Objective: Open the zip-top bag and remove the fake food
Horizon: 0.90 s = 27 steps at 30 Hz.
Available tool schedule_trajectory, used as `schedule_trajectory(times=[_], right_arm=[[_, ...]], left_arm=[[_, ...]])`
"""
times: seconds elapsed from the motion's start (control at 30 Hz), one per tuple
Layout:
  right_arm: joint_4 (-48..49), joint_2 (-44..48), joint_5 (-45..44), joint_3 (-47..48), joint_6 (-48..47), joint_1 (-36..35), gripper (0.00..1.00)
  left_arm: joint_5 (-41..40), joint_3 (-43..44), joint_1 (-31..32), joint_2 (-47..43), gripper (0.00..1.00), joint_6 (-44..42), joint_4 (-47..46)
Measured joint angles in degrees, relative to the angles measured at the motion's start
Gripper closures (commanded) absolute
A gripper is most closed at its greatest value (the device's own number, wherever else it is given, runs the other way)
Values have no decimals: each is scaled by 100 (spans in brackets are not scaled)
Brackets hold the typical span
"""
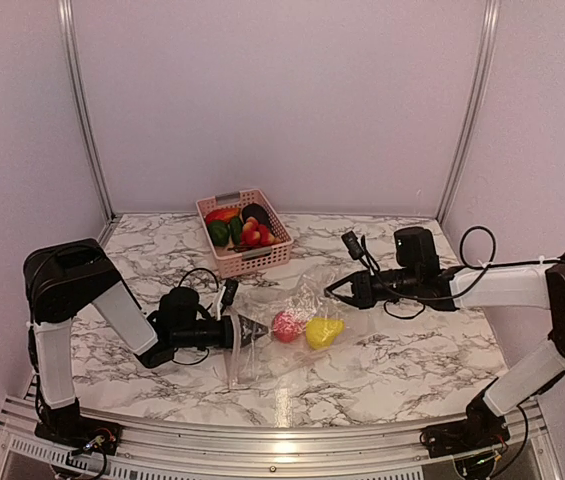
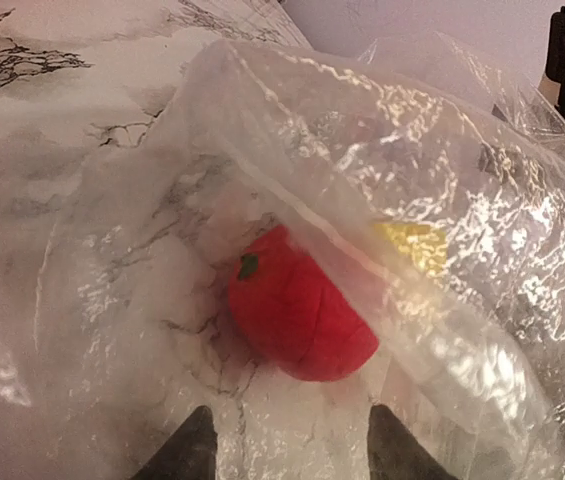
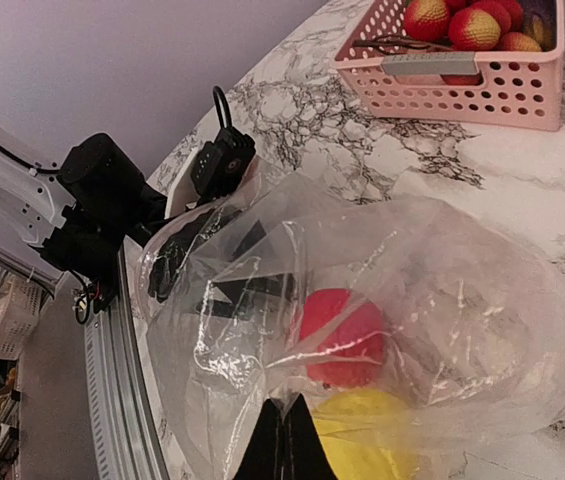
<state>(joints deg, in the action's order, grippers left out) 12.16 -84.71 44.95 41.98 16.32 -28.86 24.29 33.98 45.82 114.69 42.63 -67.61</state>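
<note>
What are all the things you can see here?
zip-top bag: one, clear, middle of the table
round fruit: one, red, inside the bag
lumpy fruit: one, yellow, inside the bag
basket: one, pink, back of the table
toy food: several, red, green and dark, in the basket
table: one, white marble, under everything
left gripper: one, black, open, inside the bag's mouth
right gripper: one, black, shut on the bag's edge

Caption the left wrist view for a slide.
Left gripper, jaws apart, faces the red fruit and yellow fruit inside the clear zip-top bag.
</note>
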Motion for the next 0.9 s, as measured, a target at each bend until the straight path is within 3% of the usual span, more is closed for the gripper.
schedule_trajectory(times=[0.33, 0.9], right_arm=[[-74, -284, -227, 52, -24, -125, 100], [210, -960, -295, -109, 22, -144, 100]], left_arm=[[120, 2, 22, 140, 35, 149, -437], [66, 704, 251, 136, 22, -455, 752]])
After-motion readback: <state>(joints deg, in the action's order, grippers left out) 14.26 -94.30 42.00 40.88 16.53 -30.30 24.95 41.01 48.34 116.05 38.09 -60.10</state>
